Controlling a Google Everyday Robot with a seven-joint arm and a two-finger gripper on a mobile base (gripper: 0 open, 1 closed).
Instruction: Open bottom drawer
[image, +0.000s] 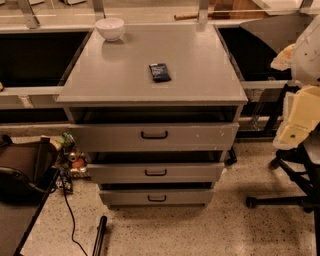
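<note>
Drawers stack three high in the grey cabinet (150, 75) straight ahead of me, and the bottom drawer (125, 198) is the lowest front, just above the speckled floor (200, 230). Its low flat face points toward my camera. Its long axis runs left to right, level with the floor and parallel to the two fronts above it. A small black loop handle (157, 198) sits at the middle of that face, lying along the same left-right line. A dark strip shows between this front and the middle drawer (120, 172) above, and I cannot tell from here how far out the front stands.

The gripper (299, 119) is at the right edge of my view, a pale cream shape hanging beside the cabinet's right side, about level with the top drawer (110, 136) and well apart from the bottom handle. Whether it is apart or together I cannot tell.

On the cabinet top, a white bowl (110, 28) stands near the back left corner, and a dark packet (160, 72) lies near the middle. A black chair base (278, 201) stands on the floor at the right, and a black cable (69, 212) trails over the floor at the left.
</note>
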